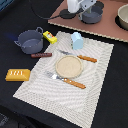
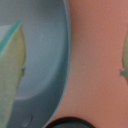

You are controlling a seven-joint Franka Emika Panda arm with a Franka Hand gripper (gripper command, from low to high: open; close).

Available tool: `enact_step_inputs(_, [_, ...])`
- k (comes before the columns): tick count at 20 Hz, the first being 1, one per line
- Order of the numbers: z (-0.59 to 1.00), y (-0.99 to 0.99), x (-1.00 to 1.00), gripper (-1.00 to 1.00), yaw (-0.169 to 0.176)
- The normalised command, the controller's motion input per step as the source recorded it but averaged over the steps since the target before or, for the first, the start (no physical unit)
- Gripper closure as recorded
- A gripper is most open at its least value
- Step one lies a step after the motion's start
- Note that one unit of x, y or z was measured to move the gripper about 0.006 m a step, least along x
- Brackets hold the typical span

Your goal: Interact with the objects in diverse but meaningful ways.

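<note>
- Black table under a pale striped mat; a pink board lies beyond the mat.
- Plate sits mid-mat between knife and fork.
- Grey pot, yellow packet and orange loaf lie off the mat; blue carton stands on it.
- Gripper hovers over the board by a grey bowl; its spread I cannot tell.
</note>
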Motion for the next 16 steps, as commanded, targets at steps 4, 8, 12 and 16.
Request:
enact_step_inputs(4, [0.79,-0.05,0.08,-1.00,0.000])
enact_step_inputs(8, [0.36,-0.23,-0.19,-1.00,0.000])
enact_step_inputs(12, [0.18,-0.40,-0.23,-1.00,-0.005])
enact_step_inputs(16, [0.25,-0.36,0.35,-1.00,-0.077])
